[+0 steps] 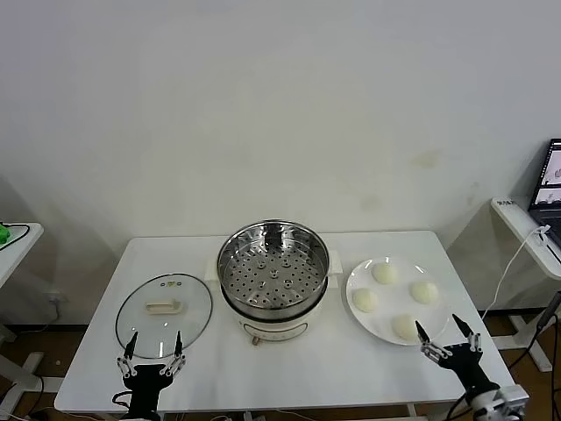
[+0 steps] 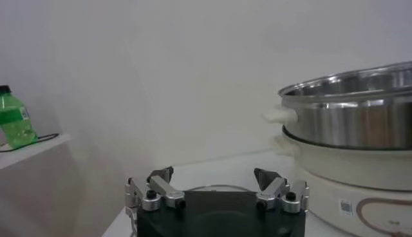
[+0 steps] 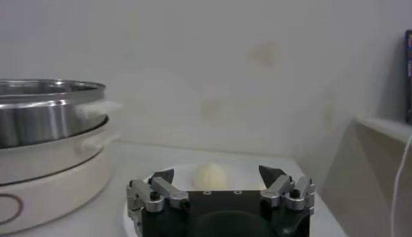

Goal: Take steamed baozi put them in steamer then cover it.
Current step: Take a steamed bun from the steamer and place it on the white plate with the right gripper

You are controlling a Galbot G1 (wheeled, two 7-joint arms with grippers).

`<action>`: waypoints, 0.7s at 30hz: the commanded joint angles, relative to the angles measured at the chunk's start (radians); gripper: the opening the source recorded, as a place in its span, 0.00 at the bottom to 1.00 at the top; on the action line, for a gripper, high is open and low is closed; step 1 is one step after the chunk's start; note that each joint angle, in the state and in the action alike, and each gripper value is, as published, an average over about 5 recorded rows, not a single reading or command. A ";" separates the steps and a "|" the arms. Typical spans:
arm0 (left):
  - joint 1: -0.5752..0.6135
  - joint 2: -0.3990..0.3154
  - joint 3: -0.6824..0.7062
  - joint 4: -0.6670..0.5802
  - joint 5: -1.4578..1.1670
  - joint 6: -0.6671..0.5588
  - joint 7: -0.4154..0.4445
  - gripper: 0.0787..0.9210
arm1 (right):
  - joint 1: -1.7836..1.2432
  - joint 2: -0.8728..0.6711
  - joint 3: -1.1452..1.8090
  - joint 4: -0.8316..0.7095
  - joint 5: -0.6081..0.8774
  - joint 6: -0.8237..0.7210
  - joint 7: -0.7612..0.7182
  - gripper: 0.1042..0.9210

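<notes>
Several cream-white baozi (image 1: 385, 273) lie on a flat white plate (image 1: 354, 281) at the table's right. The steel steamer (image 1: 273, 266) stands open at the centre, its perforated tray bare. The glass cover (image 1: 164, 314) with its cream handle lies flat on the table to the left. My left gripper (image 1: 153, 347) is open and empty at the front edge, just before the cover. My right gripper (image 1: 448, 333) is open and empty, just off the plate's front right. One baozi (image 3: 211, 175) shows beyond my right gripper (image 3: 216, 174) in the right wrist view. The steamer (image 2: 351, 119) shows beside my left gripper (image 2: 214, 176).
A side table with a green bottle (image 2: 15, 120) stands to the far left. Another side table with a laptop (image 1: 550, 184) and a cable stands to the right. A white wall runs behind the table.
</notes>
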 commanded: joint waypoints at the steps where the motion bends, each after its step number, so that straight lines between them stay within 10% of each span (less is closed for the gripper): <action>1: 0.006 -0.005 0.001 0.003 0.005 0.016 -0.006 0.88 | 0.060 -0.127 0.024 -0.019 -0.135 -0.059 -0.019 0.88; 21: 0.044 -0.090 0.010 -0.003 0.078 -0.009 -0.010 0.88 | 0.775 -0.601 -0.358 -0.404 -0.726 0.192 -0.672 0.88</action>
